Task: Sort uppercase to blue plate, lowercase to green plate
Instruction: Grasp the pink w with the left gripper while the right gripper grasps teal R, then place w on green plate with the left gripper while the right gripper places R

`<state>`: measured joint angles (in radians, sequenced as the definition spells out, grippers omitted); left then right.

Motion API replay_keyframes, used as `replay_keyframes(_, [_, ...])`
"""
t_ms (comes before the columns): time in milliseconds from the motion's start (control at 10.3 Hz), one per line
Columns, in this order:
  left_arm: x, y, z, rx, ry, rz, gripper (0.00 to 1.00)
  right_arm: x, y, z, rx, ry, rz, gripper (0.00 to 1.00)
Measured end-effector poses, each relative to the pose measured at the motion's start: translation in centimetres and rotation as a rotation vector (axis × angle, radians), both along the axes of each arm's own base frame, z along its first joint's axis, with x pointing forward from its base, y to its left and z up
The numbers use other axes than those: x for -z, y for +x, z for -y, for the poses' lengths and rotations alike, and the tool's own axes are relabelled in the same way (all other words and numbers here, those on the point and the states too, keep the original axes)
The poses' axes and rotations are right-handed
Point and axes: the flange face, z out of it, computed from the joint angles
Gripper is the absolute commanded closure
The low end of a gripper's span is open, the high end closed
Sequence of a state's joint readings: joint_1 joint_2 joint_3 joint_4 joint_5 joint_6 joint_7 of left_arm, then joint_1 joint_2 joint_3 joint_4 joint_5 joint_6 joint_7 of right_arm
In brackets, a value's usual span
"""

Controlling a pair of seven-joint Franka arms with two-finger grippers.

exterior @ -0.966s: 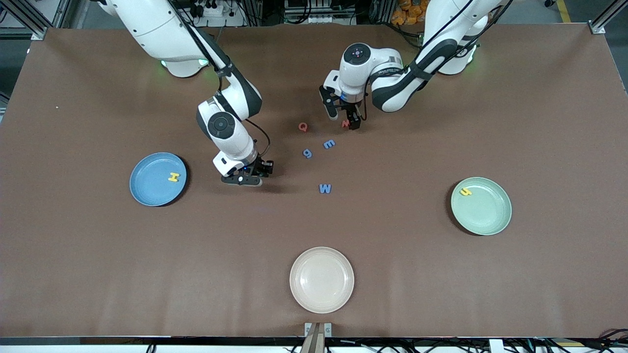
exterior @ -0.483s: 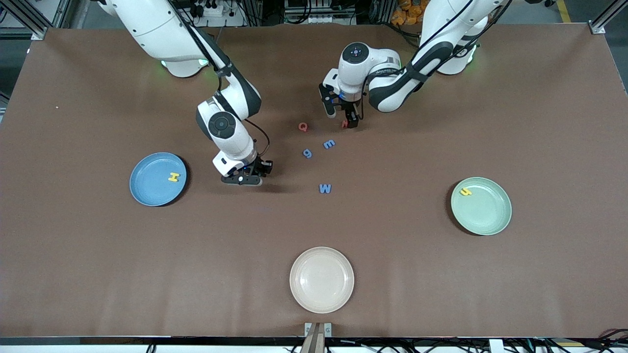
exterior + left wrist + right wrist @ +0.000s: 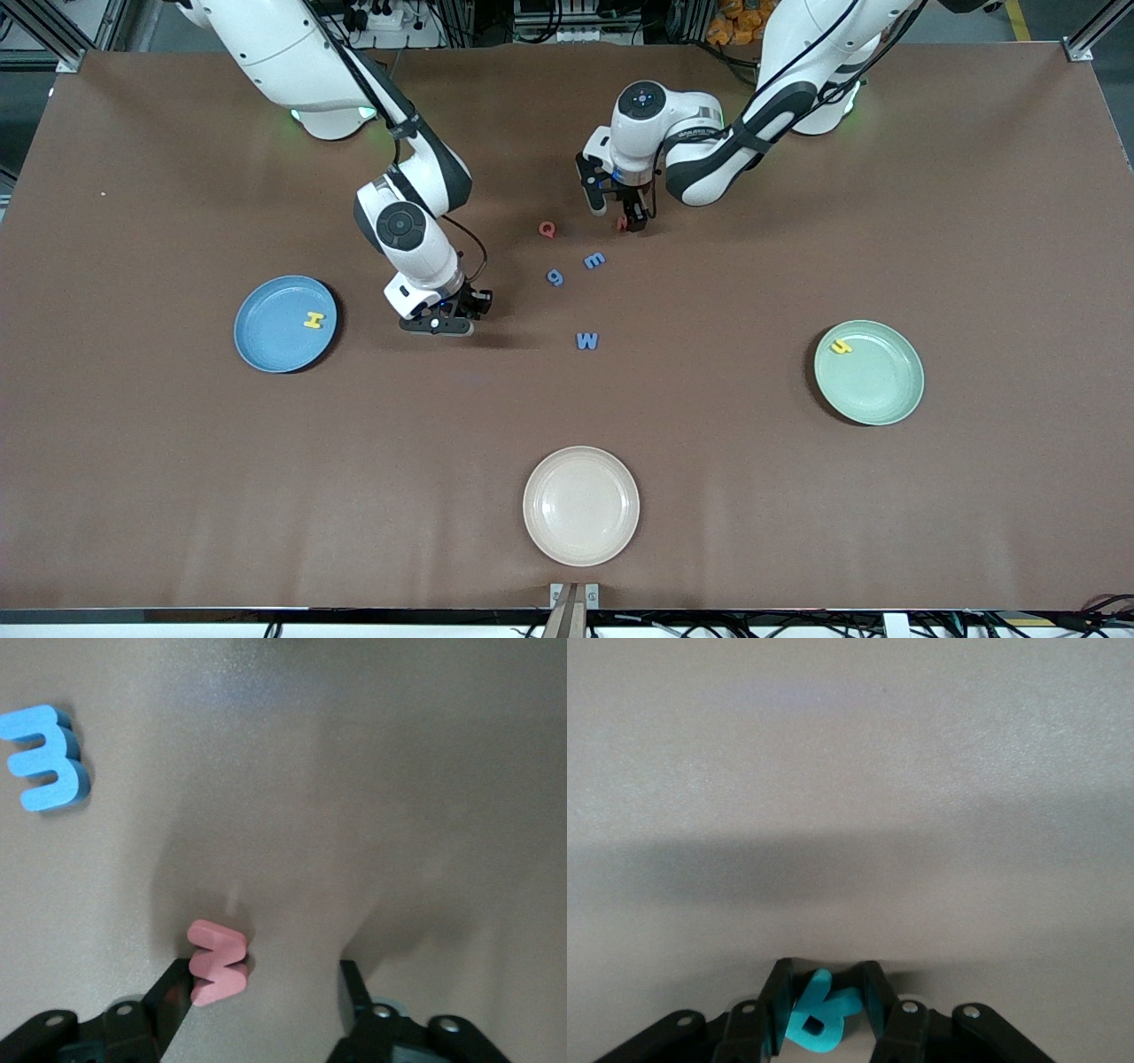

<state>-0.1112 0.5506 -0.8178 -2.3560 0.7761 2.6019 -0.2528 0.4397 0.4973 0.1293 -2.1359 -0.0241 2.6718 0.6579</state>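
A: Since a second ago the left gripper [image 3: 266,988] narrowed around the red w [image 3: 217,961], upper middle of the front view; it is mostly open, one finger touching.

B: Right gripper [image 3: 824,1001], middle left, is closing on the teal R [image 3: 821,1014].

A: Finish closing squarely, then lift toward the green plate [image 3: 895,403].

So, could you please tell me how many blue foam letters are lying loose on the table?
3. The blue m and blue g lie side by side mid-table near the red Q; the blue W lies nearer the front camera. None seems hidden.
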Motion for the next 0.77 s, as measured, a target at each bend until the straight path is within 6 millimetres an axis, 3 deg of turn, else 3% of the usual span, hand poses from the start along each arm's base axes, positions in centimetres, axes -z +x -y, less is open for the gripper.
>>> replay_keyframes(193, [0.0,0.2,0.0,0.011,-0.004,0.011,0.91,0.0,0.0,0.0,0.0,0.0,0.0,0.62])
replay_keyframes(290, [-0.1,0.4,0.0,0.011,-0.006,0.016,1.0,0.0,0.0,0.0,-0.001,-0.002,-0.003,0.62])
replay_keyframes(580, [-0.3,2.8,-0.9,-0.03,0.008,0.043,1.0,-0.1,0.2,0.0,-0.011,-0.021,-0.031,0.65])
replay_keyframes(773, [-1.5,7.3,-3.7,-0.12,0.035,0.094,1.0,-0.2,0.2,0.0,-0.016,-0.024,-0.035,0.68])
